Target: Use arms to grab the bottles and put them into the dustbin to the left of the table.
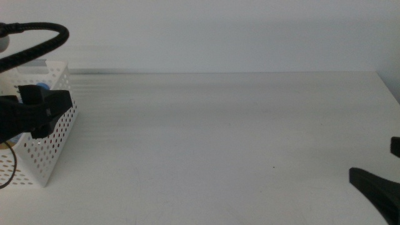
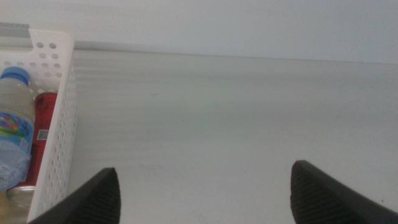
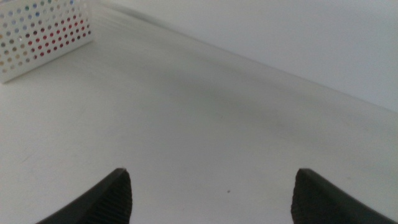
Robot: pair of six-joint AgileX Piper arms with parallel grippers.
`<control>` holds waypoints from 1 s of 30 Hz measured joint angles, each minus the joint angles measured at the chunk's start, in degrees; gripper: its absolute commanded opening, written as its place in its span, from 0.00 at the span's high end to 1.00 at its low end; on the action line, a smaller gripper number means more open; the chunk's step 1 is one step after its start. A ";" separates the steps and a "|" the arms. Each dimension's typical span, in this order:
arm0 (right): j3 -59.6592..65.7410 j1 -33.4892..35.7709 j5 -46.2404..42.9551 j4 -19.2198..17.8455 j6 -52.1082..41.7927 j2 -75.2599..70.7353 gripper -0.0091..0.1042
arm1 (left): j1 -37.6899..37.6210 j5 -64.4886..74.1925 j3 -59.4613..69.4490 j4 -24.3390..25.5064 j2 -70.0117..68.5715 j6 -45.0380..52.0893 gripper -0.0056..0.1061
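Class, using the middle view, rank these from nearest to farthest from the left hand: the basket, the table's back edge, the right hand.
1. Basket: directly beside the left hand.
2. Table's back edge: behind, farther.
3. Right hand: farthest, opposite bottom corner.

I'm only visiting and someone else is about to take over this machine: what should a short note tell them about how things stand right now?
Left gripper: fingers open, empty, beside the dustbin at the table's left side.
Right gripper: fingers open, empty, moving, raised at the right.
In the dustbin: blue-capped water bottle and red can; something pale shows at the bottom corner, unclear what.
Done: no bottles on the visible tabletop.
Left: confirm the yellow-liquid bottle is in the bin; otherwise nothing.
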 measured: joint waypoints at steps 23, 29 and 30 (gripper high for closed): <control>0.82 -27.09 -0.47 2.53 0.00 -16.90 0.33 | 1.10 -10.30 21.78 0.00 -26.48 0.00 0.14; 9.08 -27.13 -1.55 3.75 0.00 -23.76 0.33 | 8.43 -11.42 31.41 0.00 -38.82 0.00 0.14; 11.02 -27.16 -1.55 4.21 0.00 -25.04 0.33 | 9.64 -11.42 32.83 0.00 -40.52 0.00 0.14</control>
